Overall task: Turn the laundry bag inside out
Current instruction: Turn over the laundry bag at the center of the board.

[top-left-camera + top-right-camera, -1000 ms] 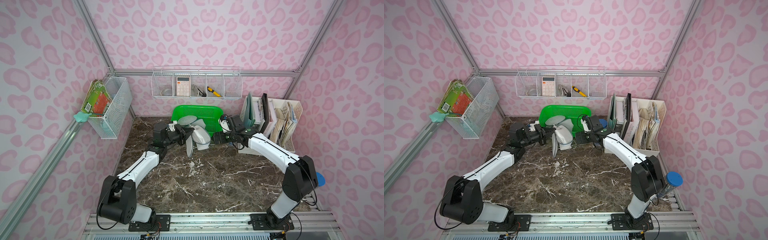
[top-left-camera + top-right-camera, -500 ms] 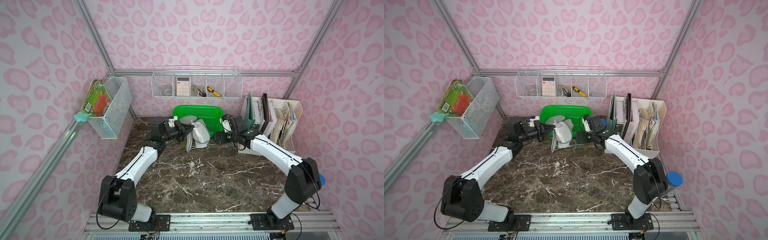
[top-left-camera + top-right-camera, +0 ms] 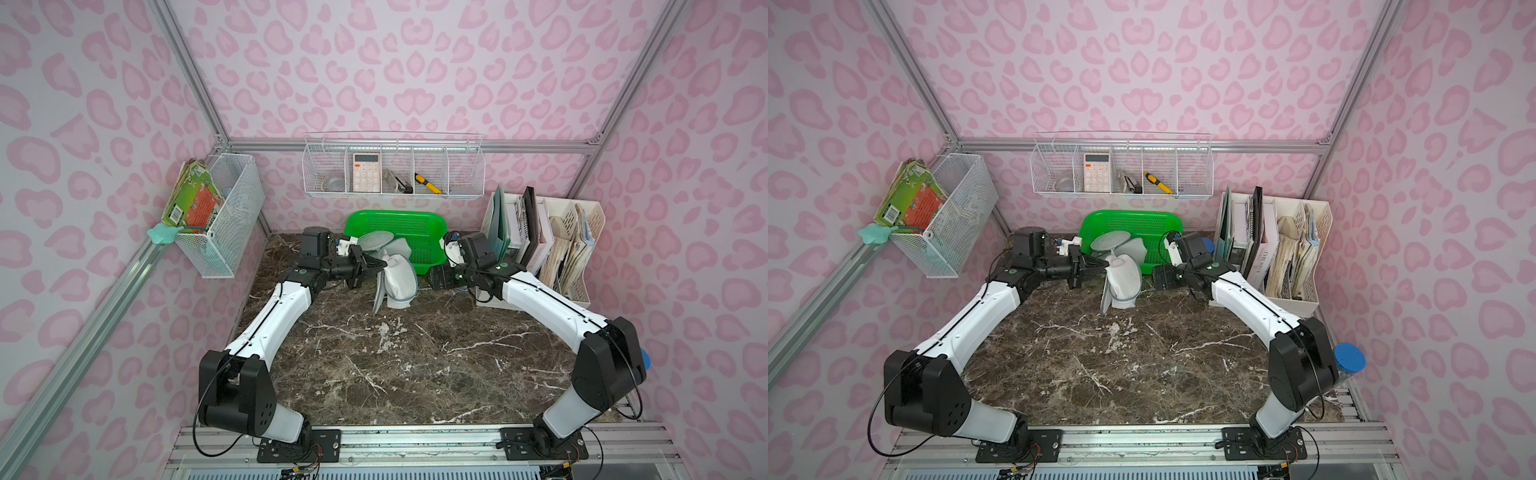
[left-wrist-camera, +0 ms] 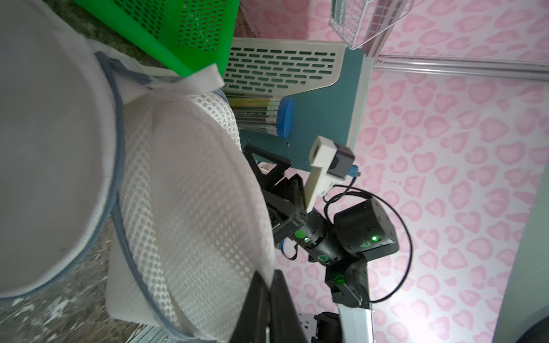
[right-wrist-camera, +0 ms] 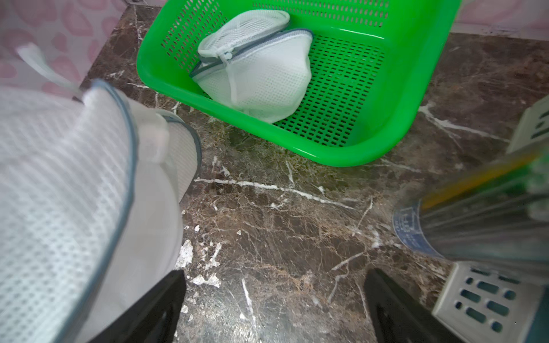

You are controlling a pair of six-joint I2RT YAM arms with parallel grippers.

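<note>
Pinch by the left gripper [image 3: 374, 267] on the laundry bag [image 3: 399, 280] mesh edge is holding while that arm is staying nearly in place, keeping the bag near the green basket [image 3: 428, 232]. Just right of the bag, the right gripper [image 3: 432, 277] is waiting open and empty. The bag is hanging down toward the tabletop [image 3: 395, 365] and probably not yet being reversed.

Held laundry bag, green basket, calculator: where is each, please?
held laundry bag [image 3: 400, 279]: in a top view, mesh side.
green basket [image 3: 419, 230]: in a top view, bare inside.
calculator [image 3: 366, 178]: in a top view, keypad.
</note>
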